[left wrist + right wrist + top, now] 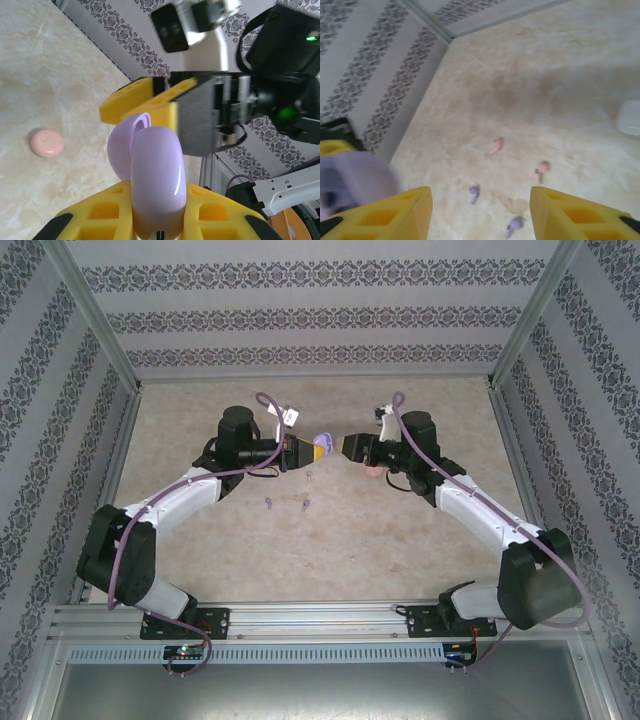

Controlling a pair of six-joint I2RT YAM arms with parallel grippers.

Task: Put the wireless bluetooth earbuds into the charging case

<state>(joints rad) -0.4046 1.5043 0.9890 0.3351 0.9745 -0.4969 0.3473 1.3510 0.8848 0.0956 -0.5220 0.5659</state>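
Four loose earbuds show how little of the task is done. Nearest the arm bases, two tiny purple stemmed earbuds lie on the beige mottled tabletop. Two pale pink stemmed earbuds lie a little beyond them, and none of the four sits in a case. Farther out and above the table, the left gripper is clamped on the glossy lilac oval charging case, holding it in the air with its rounded end turned toward the other arm. The right gripper faces it with its yellow fingers apart, one grey pad just beside the case's upper lobe. A pale curved seam runs between the case's two halves, and the lid is open. The step in hand looks like handing over the open case: one arm steadies it while the other comes to take it. The next move calls for the right gripper to close on the case before the left lets go, since the smooth shell could twist or slip out of the clamp. Both arms reach in from the near edge with elbows swung outward, forearms angled inward and wrists about level, meeting tip to tip over the middle of the table. Under the right wrist a flat round pink case rests closed on the surface. Beyond the left gripper sits a small white case.
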